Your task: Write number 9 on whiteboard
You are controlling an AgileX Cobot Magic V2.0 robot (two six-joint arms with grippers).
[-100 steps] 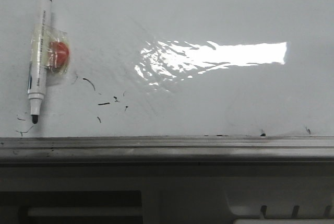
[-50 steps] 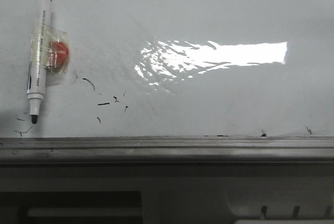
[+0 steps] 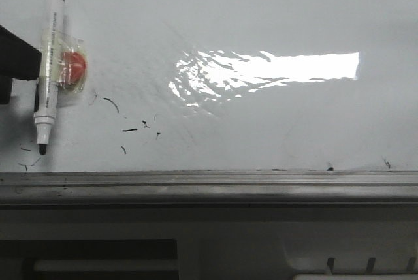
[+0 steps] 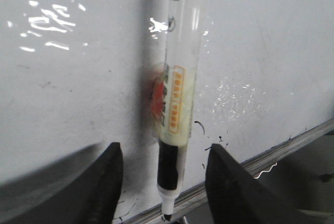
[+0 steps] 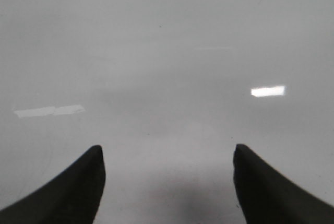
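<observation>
On the far left edge: the left gripper (image 3: 12, 64) pokes into the front view as a dark block, right beside the marker pen (image 3: 49, 71)
Left gripper up close: fingers (image 4: 107, 187) spread wide in the wrist view, the pen's lower barrel and tip sitting in the gap, neither finger touching it
Marker pen: white barrel, black end cap up top, black tip pointing down toward the ledge, printed label along the side
Red blob: a round red piece (image 3: 74, 66) under clear crinkled tape, stuck to the pen's middle and fixing it to the board
Whiteboard: the whiteboard (image 3: 274, 12) is a big glossy white sheet filling the upper part of the front view, pen parked at its left side
Number 9: no such figure drawn anywhere on the board
Stray marks: small black scribbles (image 3: 130, 128) just right of the pen tip, a couple more flecks (image 3: 329, 167) low on the right near the ledge
Glare: a bright wavy patch (image 3: 274, 68) right of centre
Ledge: the grey metal ledge (image 3: 209, 185) runs along the board's lower edge, dark gap and pale housing below it
Right gripper: the right gripper (image 5: 167, 182) hangs over bare white board, fingers wide apart, holding nothing
</observation>
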